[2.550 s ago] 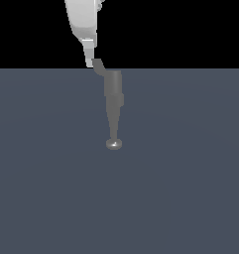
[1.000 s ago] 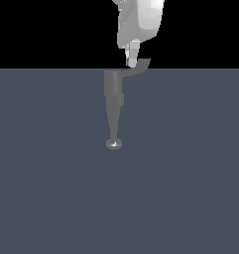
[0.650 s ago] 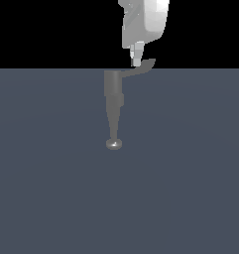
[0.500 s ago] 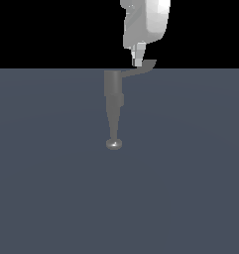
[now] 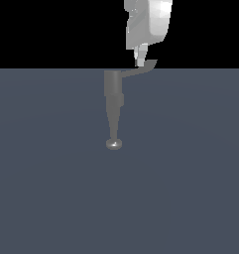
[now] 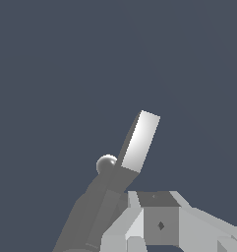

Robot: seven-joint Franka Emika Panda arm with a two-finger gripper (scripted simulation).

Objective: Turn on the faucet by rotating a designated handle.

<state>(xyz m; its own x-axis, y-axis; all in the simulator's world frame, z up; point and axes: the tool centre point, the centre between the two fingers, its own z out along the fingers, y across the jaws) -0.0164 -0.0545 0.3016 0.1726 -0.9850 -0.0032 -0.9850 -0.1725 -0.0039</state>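
The dull grey faucet [image 5: 112, 94] stands on the dark surface. Its neck narrows to a small shiny knob [image 5: 114, 144]. The thin curved handle [image 5: 141, 68] branches off the top of the body toward the exterior view's right and ends in a flared tip. My white gripper [image 5: 140, 60] hangs above the handle, with its fingers together and their tips touching the handle near the tip. In the wrist view the handle [image 6: 140, 141] is a bright flat bar just beyond my gripper [image 6: 150, 212], with the knob [image 6: 106, 164] and faucet body [image 6: 90, 216] beside it.
The flat dark grey-blue surface [image 5: 190, 188] extends all around the faucet. Nothing else shows on it. The background above it is black.
The handle has swung from the exterior view's left to its right, and my gripper moved with it. Over the last second both shifted only slightly further right.
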